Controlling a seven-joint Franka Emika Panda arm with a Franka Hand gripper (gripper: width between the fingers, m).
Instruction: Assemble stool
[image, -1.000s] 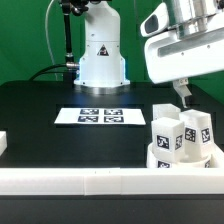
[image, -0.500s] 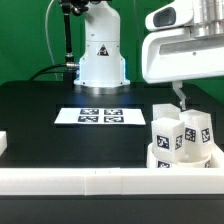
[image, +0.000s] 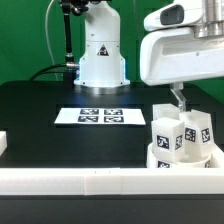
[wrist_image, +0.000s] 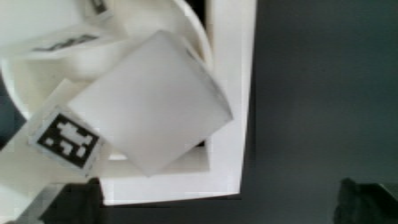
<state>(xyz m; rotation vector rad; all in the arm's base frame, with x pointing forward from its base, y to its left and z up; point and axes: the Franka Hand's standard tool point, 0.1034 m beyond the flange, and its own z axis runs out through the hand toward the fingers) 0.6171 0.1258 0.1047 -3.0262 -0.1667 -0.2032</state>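
The stool's round white seat (image: 186, 161) lies on the black table at the exterior view's right front. White blocky legs (image: 168, 136) with black-and-white tags stand upright on it, close together. My gripper (image: 180, 99) hangs just above and behind the legs, open and empty, touching nothing. In the wrist view my gripper (wrist_image: 214, 205) shows two dark fingertips (wrist_image: 43, 205) wide apart. A tagged leg's flat top (wrist_image: 151, 105) and part of the seat (wrist_image: 36, 85) lie beyond them.
The marker board (image: 100, 116) lies flat mid-table. A long white border rail (image: 90, 181) runs along the front edge and also shows in the wrist view (wrist_image: 228, 40). A white block (image: 3, 143) sits at the left edge. The robot base (image: 101, 55) stands behind.
The gripper body has turned in place above the legs. The stool parts have not moved.
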